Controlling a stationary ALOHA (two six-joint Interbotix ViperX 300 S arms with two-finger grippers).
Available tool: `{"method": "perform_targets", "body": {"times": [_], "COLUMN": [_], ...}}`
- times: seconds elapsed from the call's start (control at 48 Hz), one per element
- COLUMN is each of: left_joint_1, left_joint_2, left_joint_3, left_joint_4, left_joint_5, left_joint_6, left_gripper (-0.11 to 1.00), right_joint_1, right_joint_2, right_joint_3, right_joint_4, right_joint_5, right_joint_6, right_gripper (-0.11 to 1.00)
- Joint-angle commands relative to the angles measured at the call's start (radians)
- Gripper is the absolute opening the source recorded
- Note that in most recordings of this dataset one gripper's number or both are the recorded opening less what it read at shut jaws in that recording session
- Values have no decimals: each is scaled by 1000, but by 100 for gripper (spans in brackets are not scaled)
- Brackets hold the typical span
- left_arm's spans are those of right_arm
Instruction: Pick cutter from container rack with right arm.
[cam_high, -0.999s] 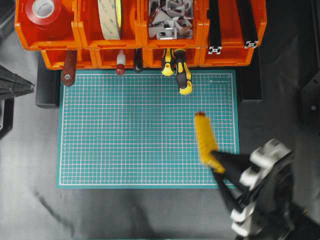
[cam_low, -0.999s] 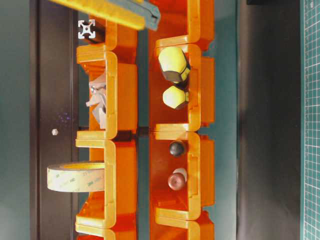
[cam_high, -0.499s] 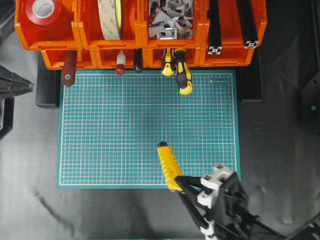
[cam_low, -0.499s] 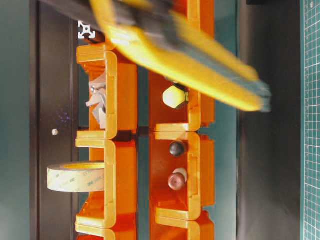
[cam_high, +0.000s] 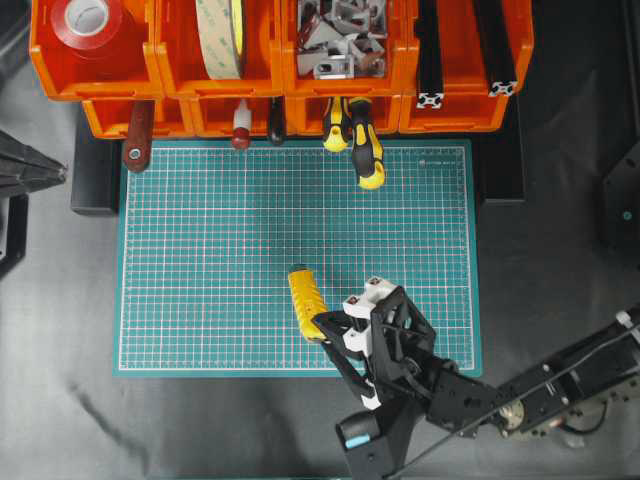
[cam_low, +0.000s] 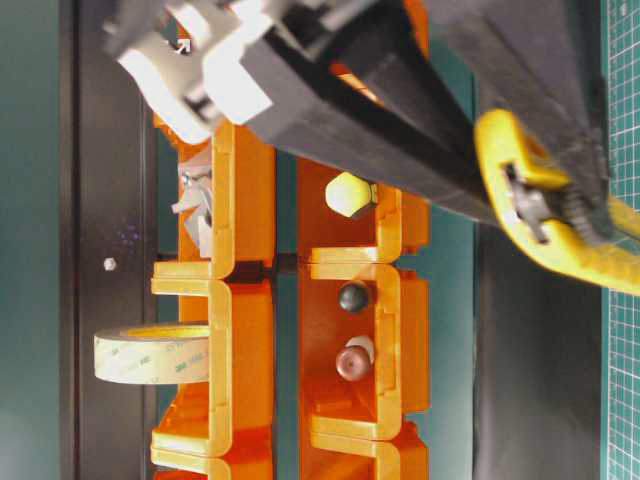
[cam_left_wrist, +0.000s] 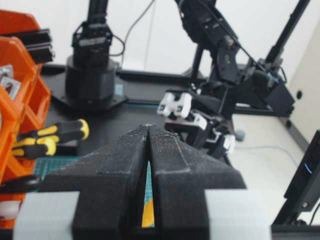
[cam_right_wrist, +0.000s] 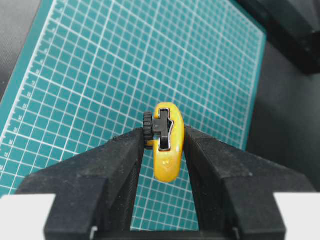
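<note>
The yellow cutter (cam_high: 306, 298) hangs over the front middle of the green mat (cam_high: 220, 250), its tip pointing toward the orange container rack (cam_high: 460, 112) at the back. My right gripper (cam_high: 325, 326) is shut on the cutter's rear end. In the right wrist view the cutter (cam_right_wrist: 168, 150) sits clamped between both fingers of the gripper (cam_right_wrist: 164, 139), black slider knob facing up. The table-level view shows the cutter (cam_low: 560, 235) in front of the rack (cam_low: 240, 200). My left gripper (cam_left_wrist: 149, 128) is shut and empty, parked at the left table edge (cam_high: 60, 172).
Two yellow-and-black screwdrivers (cam_high: 364, 150) stick out of a lower bin onto the mat. A red-handled tool (cam_high: 137, 140) pokes out at the left. The upper bins hold a red tape roll (cam_high: 87, 20), a pale tape roll (cam_high: 220, 35), metal brackets (cam_high: 340, 35) and black extrusions (cam_high: 430, 60).
The right arm swung the cutter from the mat's right side down and leftward to the front middle, then slightly back over the mat. The grip stayed shut. The left arm has not moved.
</note>
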Motion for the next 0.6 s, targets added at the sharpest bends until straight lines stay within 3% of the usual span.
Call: {"method": "perform_targets", "body": {"times": [0.0,0.583], "left_joint_1": [-2,-2], "left_joint_2": [6,21], "left_joint_3": [-26,-23], "left_joint_4": [3,3], "left_joint_5": [-9,-3], "left_joint_6": [-3,-3], "left_gripper": [0,0], "right_joint_1": [-26,-130], "right_joint_2": [-14,11], "right_joint_3": [2,44], "right_joint_4": [-9,-20], "right_joint_5": [-34,-112], "right_joint_6": [-3,-2], "right_gripper": [28,28]}}
